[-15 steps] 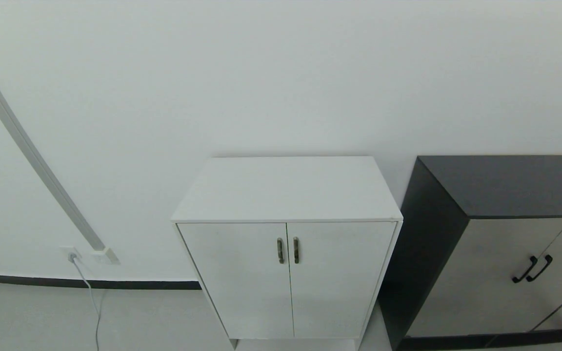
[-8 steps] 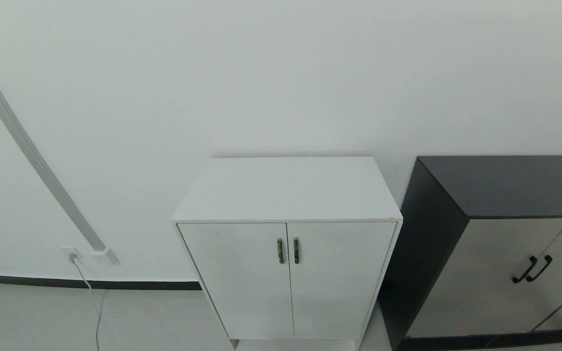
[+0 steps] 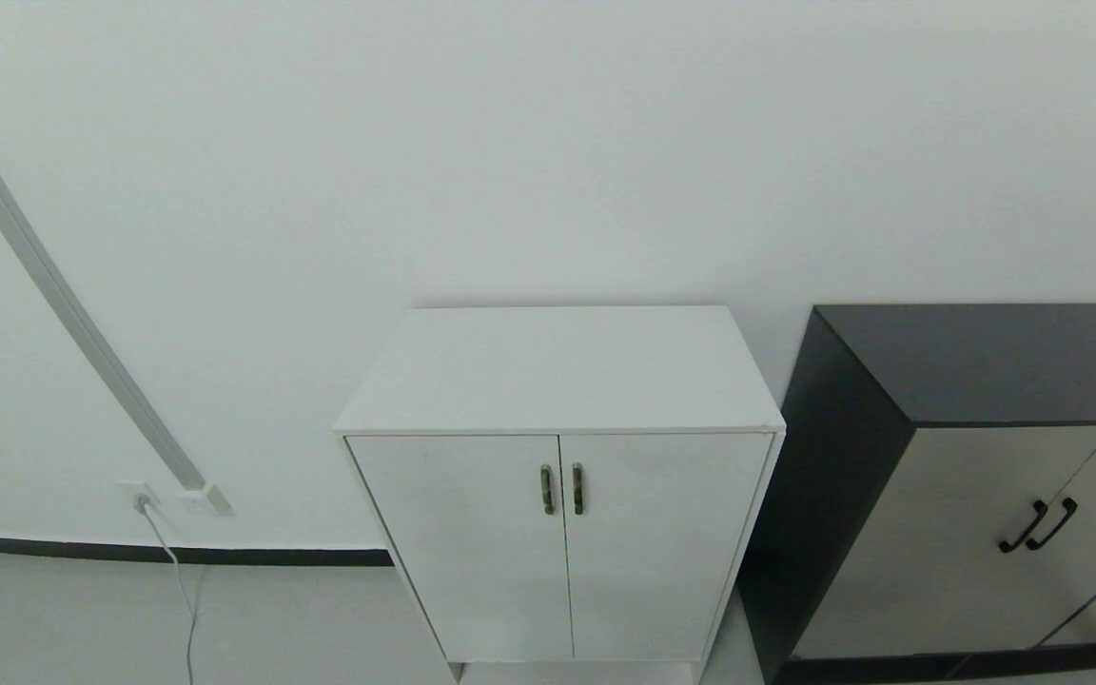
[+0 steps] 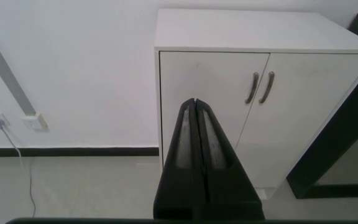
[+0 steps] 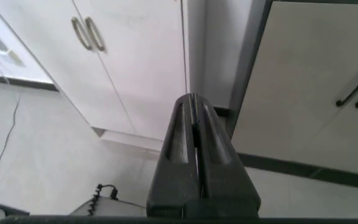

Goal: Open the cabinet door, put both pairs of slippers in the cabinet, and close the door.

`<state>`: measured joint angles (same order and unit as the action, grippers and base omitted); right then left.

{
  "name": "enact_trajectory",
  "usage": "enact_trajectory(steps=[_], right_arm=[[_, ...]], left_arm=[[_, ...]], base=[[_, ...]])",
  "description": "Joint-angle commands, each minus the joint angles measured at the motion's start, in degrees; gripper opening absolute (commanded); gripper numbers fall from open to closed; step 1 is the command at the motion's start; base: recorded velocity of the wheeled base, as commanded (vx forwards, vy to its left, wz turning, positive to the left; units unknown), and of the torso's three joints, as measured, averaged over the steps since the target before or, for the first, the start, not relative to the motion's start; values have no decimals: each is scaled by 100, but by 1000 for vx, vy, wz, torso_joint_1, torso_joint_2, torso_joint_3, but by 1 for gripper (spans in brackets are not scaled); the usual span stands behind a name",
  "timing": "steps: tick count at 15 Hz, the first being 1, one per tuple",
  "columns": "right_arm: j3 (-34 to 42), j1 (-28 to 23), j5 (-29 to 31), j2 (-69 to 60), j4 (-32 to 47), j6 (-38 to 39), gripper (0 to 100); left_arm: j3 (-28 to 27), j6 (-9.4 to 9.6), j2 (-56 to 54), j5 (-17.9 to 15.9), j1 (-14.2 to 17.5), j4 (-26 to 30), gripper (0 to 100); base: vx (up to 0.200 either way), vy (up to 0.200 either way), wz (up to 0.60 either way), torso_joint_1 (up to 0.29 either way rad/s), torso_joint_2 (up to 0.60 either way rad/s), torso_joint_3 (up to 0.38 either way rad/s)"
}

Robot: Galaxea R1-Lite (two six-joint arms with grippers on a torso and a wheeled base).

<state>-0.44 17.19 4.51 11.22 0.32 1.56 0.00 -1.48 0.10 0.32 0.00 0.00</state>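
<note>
White wall (image 3: 548, 143) and pale grey floor (image 3: 63, 618) met at a black skirting strip (image 3: 167, 553). Against that wall stood the white two-door cabinet (image 3: 557, 371), both doors shut flush, its pair of bronze bar handles (image 3: 547, 489) side by side at the centre seam. Just beside it, on the robot's right, stood a black cabinet with grey doors (image 3: 843, 495) and black handles (image 3: 1024, 526). A grey cable duct (image 3: 69, 304) slanted down the wall to a white socket (image 3: 136, 495), from which a thin white cord (image 3: 190, 628) trailed to the floor. The left gripper (image 4: 195, 102) hung before the white cabinet, apart from its doors, fingers pressed together on nothing. The right gripper (image 5: 193, 98) hung low near the gap between the two cabinets, likewise closed and empty. Compared with one second before, nothing in the head view had shifted: doors, handles and cord lay exactly as they had.
</note>
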Motion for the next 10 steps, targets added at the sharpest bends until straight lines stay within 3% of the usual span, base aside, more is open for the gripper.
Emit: enact_trajectory(steps=[1,4,10], right_arm=[[9,-286,-73,-111,21,-226,0],[9,-1060,-91,-120,21,-235,0],[18,-1104,-99,-550,3,-200,0]], left_arm=[[0,-2,-1,3,0,0,0],[0,-2,-1,3,0,0,0],[0,-2,-1,3,0,0,0]], base=[[0,0,0,0,0,0],[0,0,0,0,0,0],[0,0,0,0,0,0]])
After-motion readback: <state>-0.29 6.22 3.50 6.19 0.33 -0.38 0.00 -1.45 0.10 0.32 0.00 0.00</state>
